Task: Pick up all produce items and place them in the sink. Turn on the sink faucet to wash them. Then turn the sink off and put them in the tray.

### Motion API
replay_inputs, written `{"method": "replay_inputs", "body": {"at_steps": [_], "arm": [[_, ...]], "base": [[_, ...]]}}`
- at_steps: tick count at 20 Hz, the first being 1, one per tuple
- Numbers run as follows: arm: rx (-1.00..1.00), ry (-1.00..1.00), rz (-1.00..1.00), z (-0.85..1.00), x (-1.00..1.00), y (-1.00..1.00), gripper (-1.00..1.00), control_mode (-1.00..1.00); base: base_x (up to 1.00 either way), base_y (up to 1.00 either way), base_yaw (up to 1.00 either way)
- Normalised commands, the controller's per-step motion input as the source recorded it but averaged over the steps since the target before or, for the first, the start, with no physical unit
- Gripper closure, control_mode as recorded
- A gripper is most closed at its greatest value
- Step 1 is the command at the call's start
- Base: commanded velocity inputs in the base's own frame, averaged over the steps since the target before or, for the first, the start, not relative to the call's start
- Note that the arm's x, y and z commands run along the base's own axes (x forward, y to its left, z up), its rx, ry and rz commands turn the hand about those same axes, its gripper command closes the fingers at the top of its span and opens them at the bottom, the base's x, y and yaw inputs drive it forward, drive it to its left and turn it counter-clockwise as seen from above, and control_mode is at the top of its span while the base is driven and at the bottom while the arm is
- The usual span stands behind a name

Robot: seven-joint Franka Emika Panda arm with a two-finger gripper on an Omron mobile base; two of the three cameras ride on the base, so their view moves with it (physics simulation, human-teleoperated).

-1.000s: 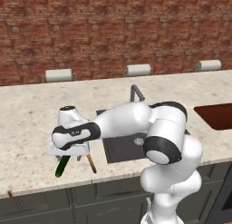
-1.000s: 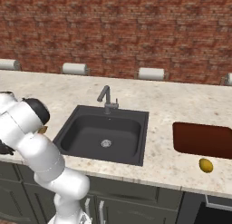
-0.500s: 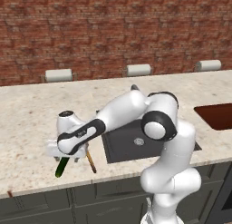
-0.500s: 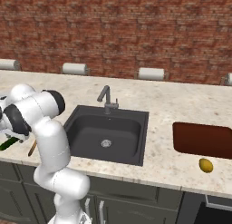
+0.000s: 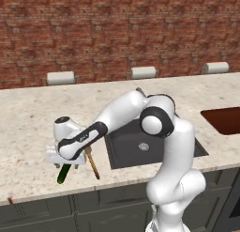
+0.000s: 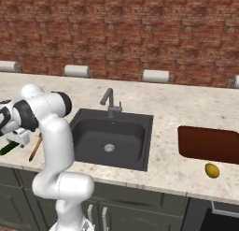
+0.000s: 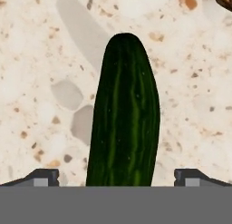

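While your fingers (image 7: 44, 177) stand wide apart and grip nothing, you see the cucumber (image 7: 124, 114) lying on the desk (image 7: 36, 46) between them, touching neither: slim, dark green, glossy, with paler lengthwise streaks.

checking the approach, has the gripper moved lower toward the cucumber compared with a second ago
Yes. In the left base view the gripper has come down toward the counter, now low over the cucumber beside the wooden spoon, jaws open.

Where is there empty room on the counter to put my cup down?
Bare counter lies between the faucet and the tray, also behind the sink. It is crowded left of the sink: cucumber, wooden spoon and gripper.
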Motion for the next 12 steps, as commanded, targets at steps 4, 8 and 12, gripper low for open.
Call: {"method": "replay_inputs", "body": {"at_steps": [4,8,12], "arm": [[0.0,0.08,0.0,-0.07,0.02,0.0,1.0,-1.0],[0.0,0.01,0.0,-0.01,0.0,-0.17,1.0,-1.0],[0.01,0.0,0.0,0.14,0.0,-0.4,1.0,-1.0]], "base": [[0.0,0.0,0.0],[0.0,0.0,0.0],[0.0,0.0,0.0]]}}
